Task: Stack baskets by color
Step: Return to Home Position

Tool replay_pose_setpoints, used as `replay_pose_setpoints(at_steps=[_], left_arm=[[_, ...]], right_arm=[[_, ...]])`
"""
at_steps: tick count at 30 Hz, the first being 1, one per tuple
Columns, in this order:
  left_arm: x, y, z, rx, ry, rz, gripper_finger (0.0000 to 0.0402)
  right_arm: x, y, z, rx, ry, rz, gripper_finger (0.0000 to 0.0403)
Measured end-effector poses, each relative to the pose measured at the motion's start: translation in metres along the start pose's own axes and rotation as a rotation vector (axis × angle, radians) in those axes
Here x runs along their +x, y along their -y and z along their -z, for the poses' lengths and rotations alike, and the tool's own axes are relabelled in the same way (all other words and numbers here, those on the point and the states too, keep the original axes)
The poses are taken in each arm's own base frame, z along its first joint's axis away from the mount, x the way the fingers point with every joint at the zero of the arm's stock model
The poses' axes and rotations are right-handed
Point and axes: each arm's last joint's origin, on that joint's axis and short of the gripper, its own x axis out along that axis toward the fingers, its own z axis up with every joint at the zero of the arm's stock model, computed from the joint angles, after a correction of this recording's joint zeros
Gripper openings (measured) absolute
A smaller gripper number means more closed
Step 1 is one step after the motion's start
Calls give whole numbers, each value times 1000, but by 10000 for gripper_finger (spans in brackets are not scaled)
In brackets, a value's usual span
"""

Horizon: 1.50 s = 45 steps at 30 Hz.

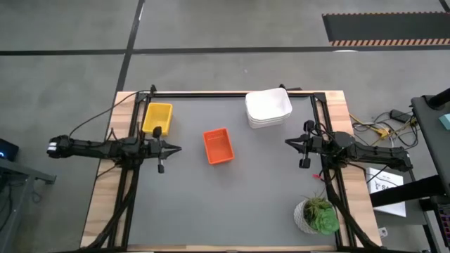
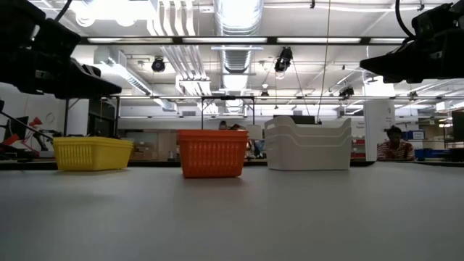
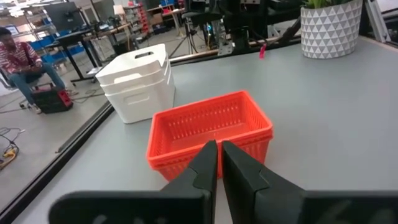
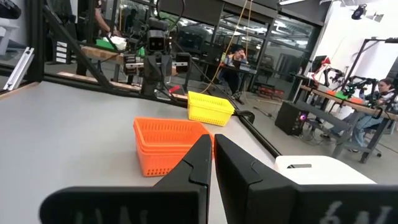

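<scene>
Over table (image 1: pixel 232 204), left gripper (image 1: pixel 177 148) is held at left side, fingers pressed together, nothing gripped; right gripper (image 1: pixel 288 142) likewise (right side). Stacks are set: yellow baskets (image 1: pixel 157 117) far left, orange baskets (image 1: pixel 218 145) centre, white baskets (image 1: pixel 268 107) far right.

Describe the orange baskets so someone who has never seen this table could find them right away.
Look at the grey table top framed in wood. Near its middle, between the yellow baskets and the taller white baskets, stands the orange stack. It is the only orange thing there, mesh-sided and apart from both neighbours.
</scene>
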Motion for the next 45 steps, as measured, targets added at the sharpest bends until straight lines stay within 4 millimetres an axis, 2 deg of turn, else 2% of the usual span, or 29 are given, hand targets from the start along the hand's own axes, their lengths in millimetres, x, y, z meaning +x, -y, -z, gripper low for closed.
replay_pose_setpoints(at_steps=[45], left_arm=[[2,1,2,6,-25,4,6]], right_arm=[[0,0,0,0,-1,-1,13]])
